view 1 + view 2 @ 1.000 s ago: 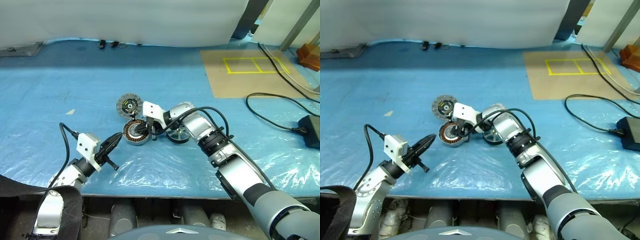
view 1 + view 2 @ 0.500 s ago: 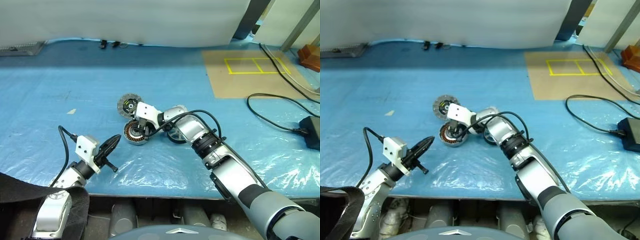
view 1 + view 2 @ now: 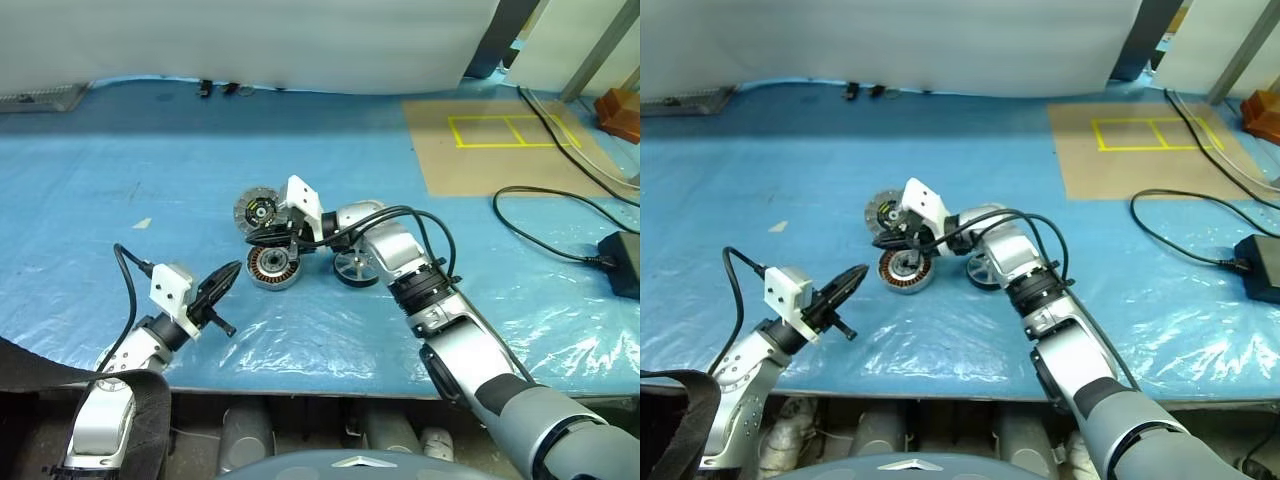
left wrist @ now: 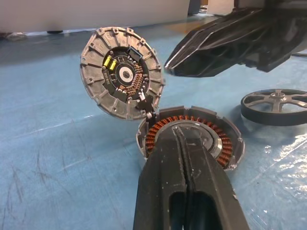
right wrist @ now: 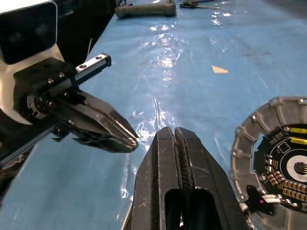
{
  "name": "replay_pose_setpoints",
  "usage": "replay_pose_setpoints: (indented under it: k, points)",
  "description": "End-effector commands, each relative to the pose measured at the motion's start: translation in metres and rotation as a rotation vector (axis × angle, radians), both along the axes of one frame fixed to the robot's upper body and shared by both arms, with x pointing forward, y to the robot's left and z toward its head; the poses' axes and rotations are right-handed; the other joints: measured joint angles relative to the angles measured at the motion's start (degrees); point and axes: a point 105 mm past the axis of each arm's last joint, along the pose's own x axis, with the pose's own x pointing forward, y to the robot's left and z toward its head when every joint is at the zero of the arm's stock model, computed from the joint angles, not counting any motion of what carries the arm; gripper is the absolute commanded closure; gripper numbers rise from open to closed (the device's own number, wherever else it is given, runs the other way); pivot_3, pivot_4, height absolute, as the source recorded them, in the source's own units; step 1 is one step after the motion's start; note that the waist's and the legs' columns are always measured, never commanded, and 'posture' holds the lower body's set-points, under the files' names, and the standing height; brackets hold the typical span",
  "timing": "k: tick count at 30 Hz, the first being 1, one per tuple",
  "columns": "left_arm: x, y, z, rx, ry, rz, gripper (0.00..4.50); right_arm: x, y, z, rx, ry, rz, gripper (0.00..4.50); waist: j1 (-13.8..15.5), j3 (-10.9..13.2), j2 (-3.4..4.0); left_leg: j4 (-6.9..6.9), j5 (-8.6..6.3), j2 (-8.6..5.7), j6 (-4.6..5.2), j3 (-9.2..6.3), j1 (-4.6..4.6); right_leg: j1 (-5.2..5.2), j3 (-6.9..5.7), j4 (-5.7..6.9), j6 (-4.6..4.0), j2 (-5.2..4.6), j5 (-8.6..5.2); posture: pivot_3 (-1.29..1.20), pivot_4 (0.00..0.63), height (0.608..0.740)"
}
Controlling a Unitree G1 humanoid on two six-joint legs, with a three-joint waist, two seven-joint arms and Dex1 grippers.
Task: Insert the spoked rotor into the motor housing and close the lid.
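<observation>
- Spoked rotor [image 3: 357,268] flat on the blue sheet, just right of the motor housing [image 3: 273,268], beside the right forearm.
- Lid [image 3: 257,211] propped open behind the housing.
- Right gripper [image 3: 257,236] over the housing, pointing left, away from the rotor; pinched together, empty.
- Left gripper [image 3: 232,276] left of the housing, likewise closed, empty, farther off.

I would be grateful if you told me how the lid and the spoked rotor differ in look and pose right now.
The lid is a solid grey disc with radial segments and a yellow-black centre; the spoked rotor is an open black ring with thin silver spokes to a hub. The lid stands tilted up, meeting the rim of the motor housing; the spoked rotor lies flat on the blue sheet, apart from the housing. Both are round, and neither is held.
</observation>
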Motion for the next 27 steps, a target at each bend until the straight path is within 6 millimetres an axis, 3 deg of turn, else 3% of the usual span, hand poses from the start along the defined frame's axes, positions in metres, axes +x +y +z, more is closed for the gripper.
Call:
replay_pose_setpoints:
  k: [1,9,12,17,27]
  points:
    - [-0.004,-0.006,0.009,0.001,-0.038,-0.048,4.5,0.001,-0.02,0.006,-0.036,-0.033,0.003,4.4,0.1,0.0,0.0,0.01,0.0,-0.01,0.0,0.0,0.0,0.0,0.0,0.0,0.0,0.0,0.0,0.0,0.15,0.74]
    - [0.001,-0.022,0.008,0.022,-0.041,-0.148,4.5,0.017,-0.081,0.005,-0.223,-0.08,-0.081,4.4,0.2,0.0,0.0,0.02,0.0,-0.01,0.0,0.0,-0.01,0.0,0.0,0.01,0.0,0.0,0.0,0.0,0.15,0.74]
    - [0.006,-0.026,0.007,0.025,-0.038,-0.175,4.5,0.017,-0.103,0.001,-0.336,-0.096,-0.076,3.54,0.1,0.0,0.0,0.03,0.01,-0.01,0.01,0.0,-0.02,0.0,0.0,0.0,0.0,0.01,0.0,0.0,0.15,0.74]
    - [0.012,-0.031,0.006,0.021,-0.035,-0.205,4.5,0.017,-0.119,0.003,-0.423,-0.089,-0.063,1.88,-0.1,0.0,0.0,0.06,0.01,-0.01,0.01,0.0,-0.02,-0.01,0.0,0.03,-0.01,0.05,0.0,0.0,0.15,0.74]
    - [0.015,-0.034,0.0,0.04,-0.017,-0.209,4.5,0.01,-0.125,0.006,-0.561,-0.158,0.093,1.88,0.0,0.0,0.0,0.16,0.01,0.01,0.02,0.0,-0.03,-0.01,0.0,0.11,-0.01,0.03,0.01,0.0,0.15,0.74]
